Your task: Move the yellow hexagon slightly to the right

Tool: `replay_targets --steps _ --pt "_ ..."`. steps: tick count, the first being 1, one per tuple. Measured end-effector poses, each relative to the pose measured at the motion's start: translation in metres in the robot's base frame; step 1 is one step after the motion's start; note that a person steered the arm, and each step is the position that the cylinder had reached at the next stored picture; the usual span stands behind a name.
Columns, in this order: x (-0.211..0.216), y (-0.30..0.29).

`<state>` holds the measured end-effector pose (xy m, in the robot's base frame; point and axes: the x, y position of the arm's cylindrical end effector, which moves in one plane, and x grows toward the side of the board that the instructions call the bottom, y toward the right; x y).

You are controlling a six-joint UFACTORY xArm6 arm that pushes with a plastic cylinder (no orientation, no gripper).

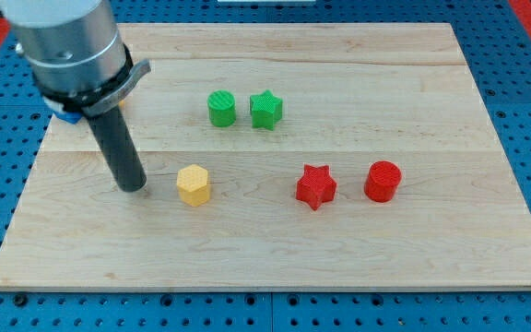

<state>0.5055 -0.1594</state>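
Observation:
The yellow hexagon (193,184) lies on the wooden board (275,249), left of the middle. My tip (133,187) rests on the board just to the hexagon's left, with a small gap between them. The dark rod rises from the tip up and to the left into the grey arm at the view's top left.
A green cylinder (221,108) and a green star (266,110) sit side by side above the hexagon. A red star (315,186) and a red cylinder (383,181) lie to its right. Something blue and orange (67,114) shows partly hidden behind the arm. Blue pegboard surrounds the board.

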Motion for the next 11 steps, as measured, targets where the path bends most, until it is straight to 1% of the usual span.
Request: replay_targets --steps 1,2,3,8,9,10,11 --pt "0.019 0.036" --pt "0.001 0.038" --pt "-0.017 0.023" --pt "-0.018 0.054" --pt "-0.062 0.012" --pt "-0.128 0.010" --pt "-0.164 0.005"
